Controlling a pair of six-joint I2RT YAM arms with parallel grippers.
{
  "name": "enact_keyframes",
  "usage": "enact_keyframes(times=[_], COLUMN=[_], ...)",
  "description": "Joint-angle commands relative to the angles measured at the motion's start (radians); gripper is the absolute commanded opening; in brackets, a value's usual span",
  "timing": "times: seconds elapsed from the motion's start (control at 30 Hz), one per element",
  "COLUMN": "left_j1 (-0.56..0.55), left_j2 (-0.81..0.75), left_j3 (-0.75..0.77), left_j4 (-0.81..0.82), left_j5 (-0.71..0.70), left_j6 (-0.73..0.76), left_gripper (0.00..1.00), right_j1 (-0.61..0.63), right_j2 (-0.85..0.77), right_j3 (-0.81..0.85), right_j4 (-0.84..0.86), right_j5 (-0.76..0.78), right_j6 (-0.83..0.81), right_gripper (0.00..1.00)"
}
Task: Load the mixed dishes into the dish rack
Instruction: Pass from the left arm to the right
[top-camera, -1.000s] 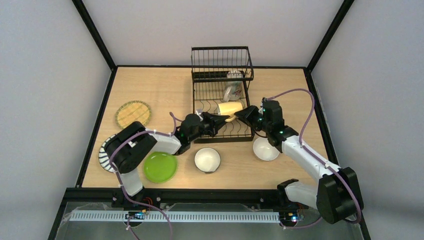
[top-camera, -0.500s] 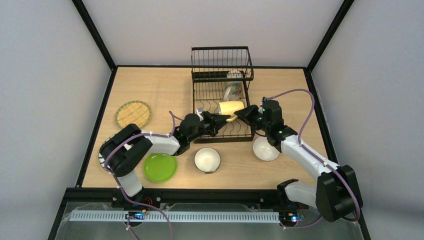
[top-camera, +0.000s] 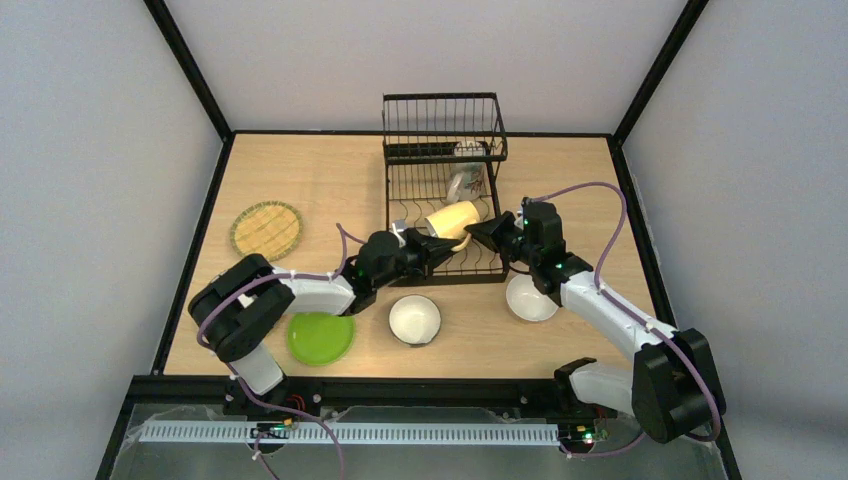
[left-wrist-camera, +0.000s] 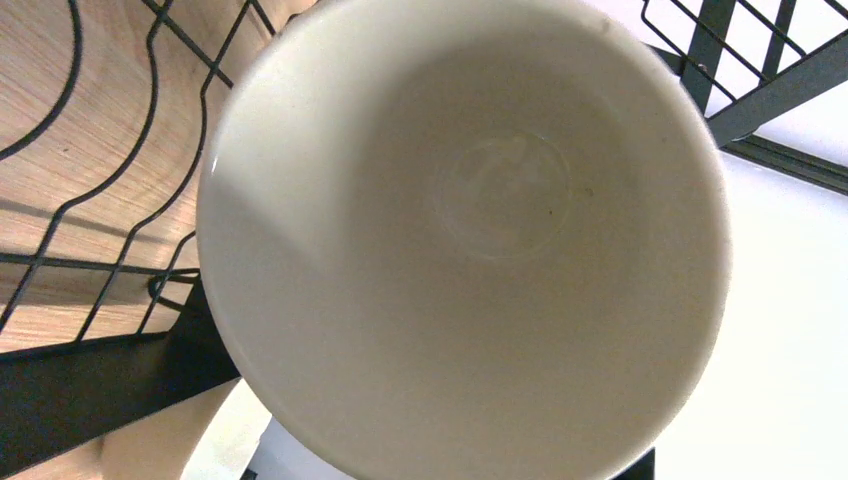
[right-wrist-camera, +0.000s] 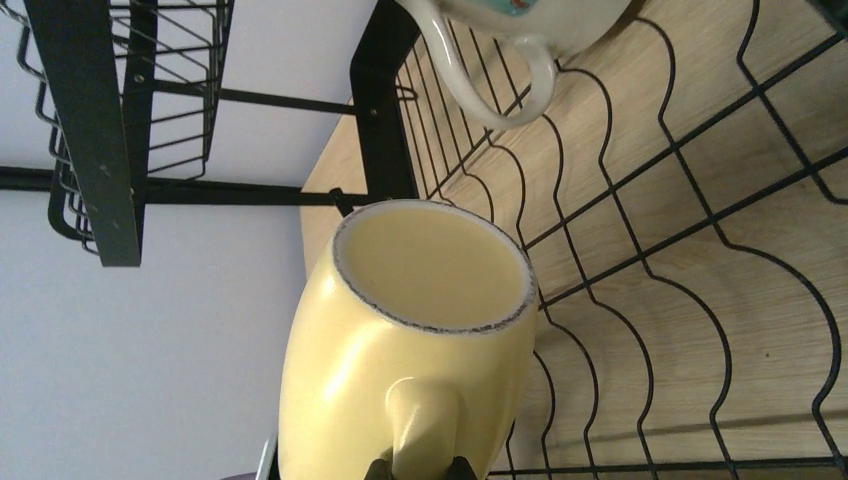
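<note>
Wooden table (top-camera: 330, 170), plain grey walls, and honestly not much is loaded yet. Right now the pale yellow mug (top-camera: 452, 216) hangs tilted over the slotted base of the dish rack (top-camera: 444, 98), middle of the top view, not set down. The right gripper (right-wrist-camera: 420, 468) has its jaws clenched on the mug's handle. The left gripper (top-camera: 430, 247) sits at the mug's mouth, but its own camera just stares into the cup, so no telling whether those jaws grip anything.

One patterned mug (top-camera: 466, 183) is already in the rack just behind the yellow one, so that's the thing to dodge. Waiting on the table: the woven plate (top-camera: 266, 228) at left, the lime green plate (top-camera: 318, 338) lower left, a white bowl (top-camera: 414, 318) beside it, and a second bowl (top-camera: 528, 298) partly under the right arm. No sign of the striped plate.
</note>
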Motion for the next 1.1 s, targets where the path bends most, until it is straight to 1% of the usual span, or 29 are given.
enact_keyframes(times=[0.0,0.13,0.27,0.33,0.37,0.4,0.43,0.53,0.7,0.8,0.87,1.07], left_j1=[0.001,0.002,0.003,0.006,0.008,0.011,0.014,0.020,0.029,0.033,0.033,0.035], left_j2=[-0.072,-0.093,-0.113,-0.129,-0.134,-0.139,-0.143,-0.160,-0.194,-0.206,-0.214,-0.237], left_j3=[-0.024,-0.033,-0.031,-0.030,-0.031,-0.031,-0.031,-0.030,-0.037,-0.051,-0.057,-0.059], left_j4=[0.060,0.020,-0.033,-0.067,-0.080,-0.091,-0.102,-0.127,-0.187,-0.196,-0.205,-0.273], left_j5=[0.023,0.024,0.023,0.023,0.022,0.025,0.025,0.031,0.032,0.035,0.040,0.058], left_j6=[-0.010,0.005,0.030,0.043,0.052,0.059,0.064,0.081,0.111,0.114,0.117,0.150], left_gripper=[0.02,0.04,0.04,0.05,0.09,0.19,0.26,0.36,0.56,0.68,0.73,0.75], right_j1=[-0.001,-0.001,-0.001,-0.001,-0.002,-0.002,-0.001,-0.002,0.000,-0.001,-0.002,-0.001], right_j2=[-0.002,-0.010,-0.021,-0.029,-0.030,-0.030,-0.030,-0.031,-0.031,-0.030,-0.031,-0.034], right_j3=[-0.033,-0.045,-0.048,-0.053,-0.054,-0.054,-0.056,-0.059,-0.060,-0.053,-0.047,-0.029], right_j4=[0.036,0.053,0.053,0.059,0.063,0.070,0.077,0.099,0.126,0.137,0.140,0.145], right_j5=[0.005,-0.009,-0.013,-0.014,-0.018,-0.025,-0.030,-0.041,-0.064,-0.073,-0.076,-0.079], right_j6=[-0.059,-0.060,-0.070,-0.070,-0.071,-0.073,-0.076,-0.076,-0.081,-0.089,-0.098,-0.121], right_gripper=[0.00,0.00,0.00,0.00,0.00,0.00,0.00,0.00,0.00,0.00,0.00,0.00])
